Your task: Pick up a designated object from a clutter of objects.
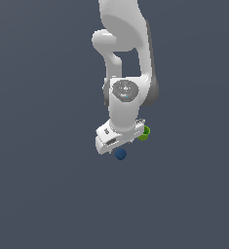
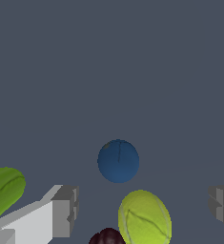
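The small dark blue ball (image 2: 118, 160) lies on the grey floor, apart from the other items; in the exterior view it (image 1: 120, 154) shows just below the white hand. My gripper (image 2: 142, 207) is open and empty, with one grey finger (image 2: 63, 209) on one side and the other finger (image 2: 222, 205) far across. The blue ball lies just past the fingertips, not between them. The yellow-green ball (image 2: 144, 219) sits in the gap between the fingers, and the dark maroon ball (image 2: 107, 237) touches it. The bright green cup (image 2: 4, 190) lies outside the fingers.
In the exterior view the white arm (image 1: 128, 58) hangs over the clutter and hides most of it; a bit of green (image 1: 144, 132) peeks out at the hand's right. The plain grey floor (image 1: 38, 194) surrounds everything.
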You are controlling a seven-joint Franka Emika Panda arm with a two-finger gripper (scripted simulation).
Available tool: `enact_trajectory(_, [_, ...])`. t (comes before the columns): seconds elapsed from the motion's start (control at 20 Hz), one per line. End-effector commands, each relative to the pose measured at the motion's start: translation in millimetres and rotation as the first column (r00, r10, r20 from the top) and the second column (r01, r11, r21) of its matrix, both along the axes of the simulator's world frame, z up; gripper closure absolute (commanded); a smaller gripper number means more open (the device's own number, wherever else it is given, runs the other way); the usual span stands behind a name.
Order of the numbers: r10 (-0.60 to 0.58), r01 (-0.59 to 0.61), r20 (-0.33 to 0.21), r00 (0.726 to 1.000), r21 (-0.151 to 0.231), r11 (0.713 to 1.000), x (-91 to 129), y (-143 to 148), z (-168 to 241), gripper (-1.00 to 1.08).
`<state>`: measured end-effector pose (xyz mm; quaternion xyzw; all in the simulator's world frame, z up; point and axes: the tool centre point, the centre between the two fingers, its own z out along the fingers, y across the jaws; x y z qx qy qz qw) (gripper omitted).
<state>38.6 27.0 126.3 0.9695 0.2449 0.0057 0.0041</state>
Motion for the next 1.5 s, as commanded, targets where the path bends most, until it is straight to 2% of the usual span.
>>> enact_trajectory(0.0, [0.047,-0.047,-0.004,0.999,0.001,0.999,-3,2,-18,-0.92])
enact_trajectory(0.4, [0.113,-0.113,-0.013,0.993,0.005,0.994,-9,6,-45,-0.92])
enact_trajectory(0.7, [0.110,-0.110,-0.014,0.994,0.005,0.994,-9,6,-49,-0.92])
enact_trajectory(1.1, [0.113,-0.113,-0.013,0.993,0.005,0.994,-10,6,-85,-0.92])
enact_trajectory(1.4, [0.115,-0.114,-0.013,0.993,0.005,0.993,-9,7,-95,-0.92])
enact_trajectory(1.45, [0.115,-0.114,-0.013,0.993,0.005,0.993,-9,7,-95,1.08])
